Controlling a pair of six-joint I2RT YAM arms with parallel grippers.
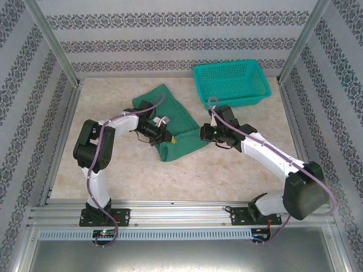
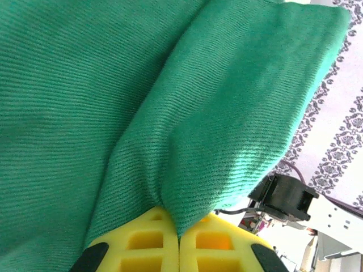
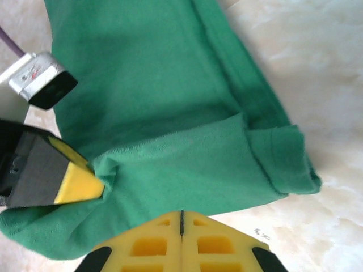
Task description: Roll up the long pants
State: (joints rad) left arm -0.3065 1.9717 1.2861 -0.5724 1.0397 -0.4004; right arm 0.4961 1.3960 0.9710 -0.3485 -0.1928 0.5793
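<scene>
Bases of the left arm [image 1: 96, 170] and the right arm [image 1: 272, 158] sit on a metal rail [image 1: 181, 212] at the near edge of the table [image 1: 187, 181], well apart from the teal basket [image 1: 238, 97] at the far right. Both arms reach toward the middle of the table.

The left gripper [image 1: 168, 136] lies in front of the basket and off to its left. Its yellow jaws are closed on a raised fold of the long pants [image 1: 170, 110]. In the left wrist view, the green cloth rises in a ridge that runs down into the seam between the jaws.

The right gripper [image 1: 205, 133] stands closer to the basket, straight in front of its left end, at the right-hand edge of the cloth. Its jaws are shut flat together with their tips in the air above the cloth's near edge. Whether any cloth is caught between them I cannot tell.

The pants lie bunched on the table just left of the basket and in front of it. One corner by the right jaws is folded over on itself. Behind the basket, patterned wall panels [image 1: 170, 34] close off the table.
</scene>
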